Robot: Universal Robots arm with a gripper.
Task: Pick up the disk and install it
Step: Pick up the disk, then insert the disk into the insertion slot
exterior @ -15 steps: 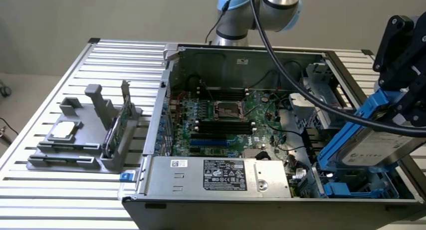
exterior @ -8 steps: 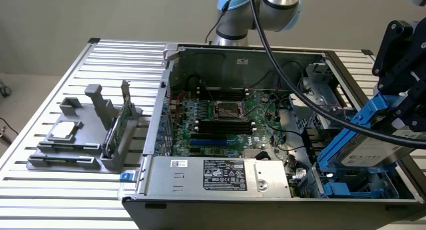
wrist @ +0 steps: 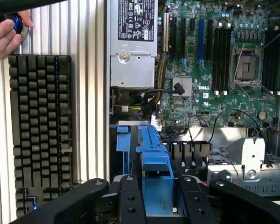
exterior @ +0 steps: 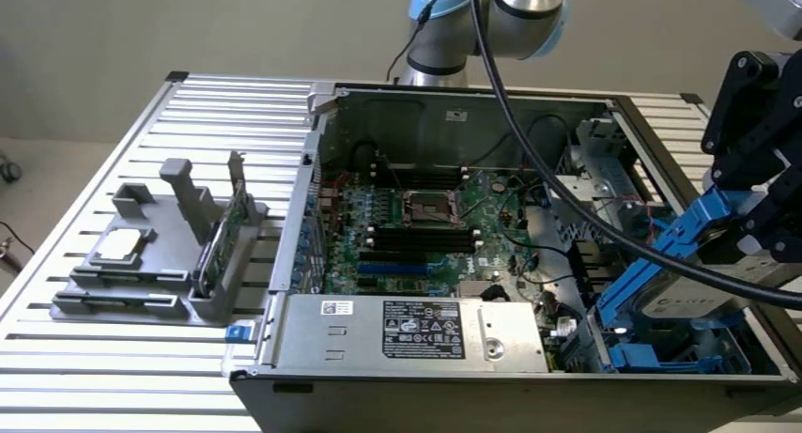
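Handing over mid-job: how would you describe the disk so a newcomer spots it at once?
Find the open computer case on the slatted table. At its corner on the exterior view's right, the pincer holds the disk tilted over the drive bay. It is a silver-grey metal slab in a bright blue plastic frame, unlike the boxy silver power supply with its label beside it.

Slatted metal table (exterior: 100,358) bears open computer case (exterior: 426,114), grey rack (exterior: 126,297), keyboard (wrist: 39,126).
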